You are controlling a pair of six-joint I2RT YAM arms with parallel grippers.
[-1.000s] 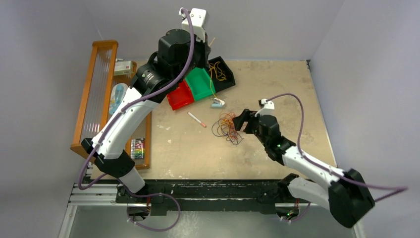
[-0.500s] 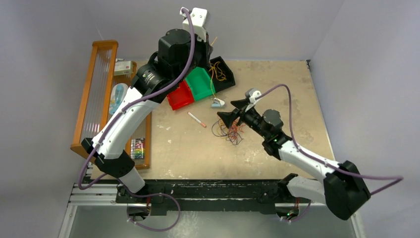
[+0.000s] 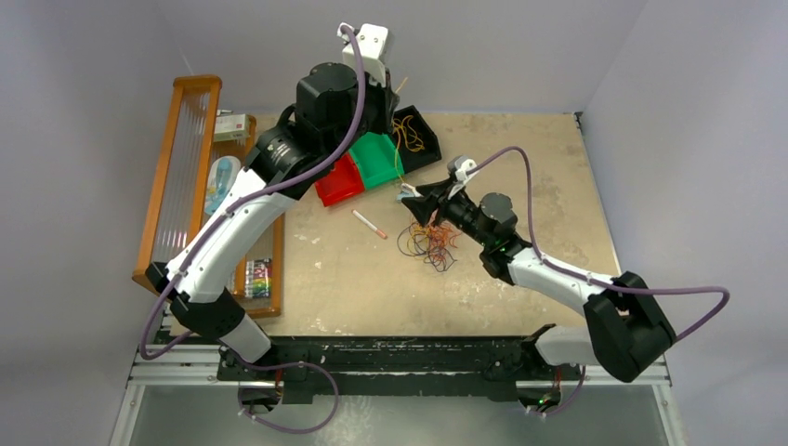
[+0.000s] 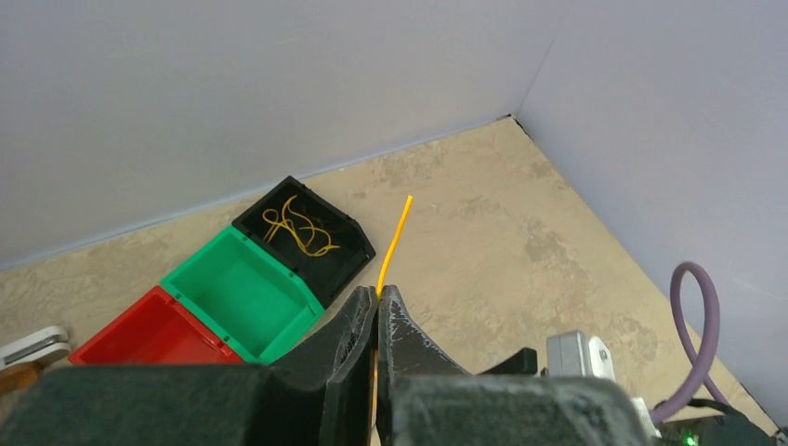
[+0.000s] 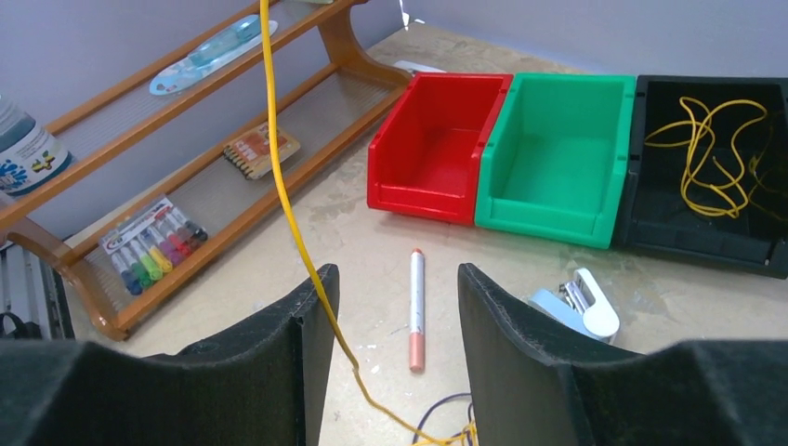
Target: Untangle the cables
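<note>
Left gripper [image 4: 376, 302] is pinched shut on a yellow cable [image 4: 394, 238], whose short free end sticks up past the fingertips; the gripper hangs high over the far side of the table [image 3: 539, 158]. That cable runs down to the tangle [image 3: 429, 240] of orange, red and dark cables lying near the table's middle. Right gripper [image 5: 392, 275] hovers well above the table at the tangle's far edge, jaws apart with nothing gripped; the yellow cable passes just beside one finger's inner face. More yellow cables [image 5: 711, 153] lie in the black bin [image 5: 692, 246], which touches the green bin [image 5: 548, 158], itself against the red bin [image 5: 437, 149]. A pen [image 5: 416, 311] and stapler [image 5: 576, 302] lie between bins and tangle.
</note>
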